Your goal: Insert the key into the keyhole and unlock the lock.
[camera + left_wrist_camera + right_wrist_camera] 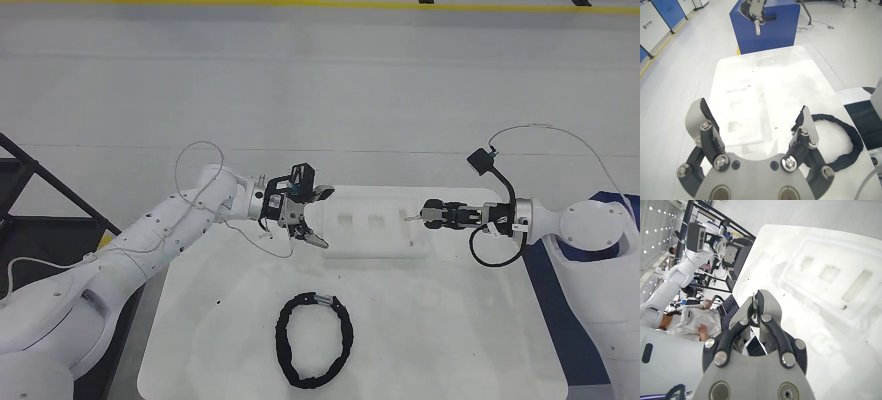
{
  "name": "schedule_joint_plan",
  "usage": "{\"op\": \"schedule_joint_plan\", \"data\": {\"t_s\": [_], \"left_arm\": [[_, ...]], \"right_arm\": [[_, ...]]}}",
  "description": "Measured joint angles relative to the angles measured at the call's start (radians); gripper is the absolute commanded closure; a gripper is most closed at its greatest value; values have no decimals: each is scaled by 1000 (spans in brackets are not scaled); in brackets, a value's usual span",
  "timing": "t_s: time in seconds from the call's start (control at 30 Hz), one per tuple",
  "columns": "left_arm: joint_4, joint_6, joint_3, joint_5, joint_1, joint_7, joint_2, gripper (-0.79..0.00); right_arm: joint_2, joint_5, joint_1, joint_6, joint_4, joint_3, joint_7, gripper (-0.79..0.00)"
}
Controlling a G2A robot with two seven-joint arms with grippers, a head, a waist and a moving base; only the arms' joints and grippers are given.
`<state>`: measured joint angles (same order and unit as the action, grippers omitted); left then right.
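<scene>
1. One chain lock [316,300] lies on the near side of the foam block [375,240].
2. Left gripper [320,216], fingers spread and empty, hovers just beside the block's left end.
3. Right gripper [425,214] pinches the key [410,213] above its right end.
</scene>
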<state>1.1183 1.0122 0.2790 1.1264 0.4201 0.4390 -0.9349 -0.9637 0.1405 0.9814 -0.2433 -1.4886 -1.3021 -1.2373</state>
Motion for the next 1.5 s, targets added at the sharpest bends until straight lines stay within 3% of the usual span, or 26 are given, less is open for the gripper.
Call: {"op": "schedule_joint_plan", "data": {"t_s": [0.3,0.6,0.9,1.5], "left_arm": [[44,0,-6,232,100,173,43,-785],[-32,0,-102,263,112,298,27,-785],[-115,0,-109,275,131,258,-21,-785],[-100,-18,-97,262,147,220,-21,-785]], "right_arm": [[0,0,0,0,0,0,0,0],[0,0,0,0,0,0,0,0],[0,0,0,0,0,0,0,0],[0,0,0,0,0,0,0,0]]}}
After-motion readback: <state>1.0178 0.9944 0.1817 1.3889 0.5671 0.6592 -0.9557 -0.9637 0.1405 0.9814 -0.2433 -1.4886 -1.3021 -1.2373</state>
